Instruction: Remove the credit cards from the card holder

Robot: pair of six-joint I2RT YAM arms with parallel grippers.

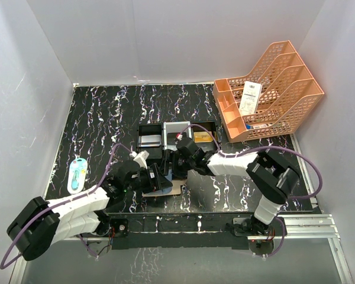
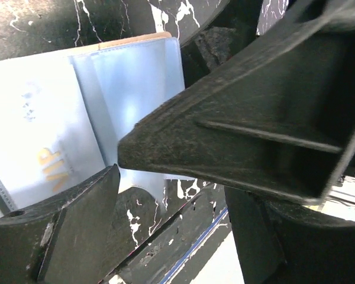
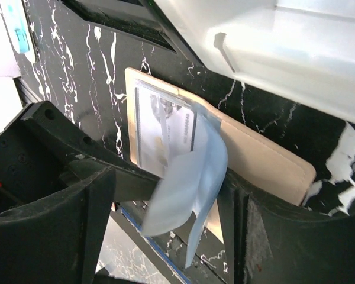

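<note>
The tan card holder [image 3: 266, 165] lies open on the black marbled table near its front edge, between both grippers [image 1: 176, 188]. A silvery credit card [image 3: 165, 127] sits in a pale bluish slot. Another slot shows gold "VIP" lettering [image 2: 53, 165]. My right gripper [image 3: 171, 189] is open, and a curled bluish sleeve flap [image 3: 189, 177] stands loose between its fingers. My left gripper [image 2: 177, 195] is open at the holder's near edge, with a bluish sleeve's edge and table in its gap. The right gripper's finger [image 2: 254, 130] crosses above it. In the top view the grippers [image 1: 155, 177] [image 1: 170, 165] nearly touch.
A black-and-grey three-compartment tray [image 1: 164, 131] stands just behind the holder, with a gold card [image 1: 202, 137] and a grey card [image 1: 149, 141] in it. An orange file rack [image 1: 272, 89] with a white receipt is at the back right. A blue-white packet [image 1: 77, 176] lies left.
</note>
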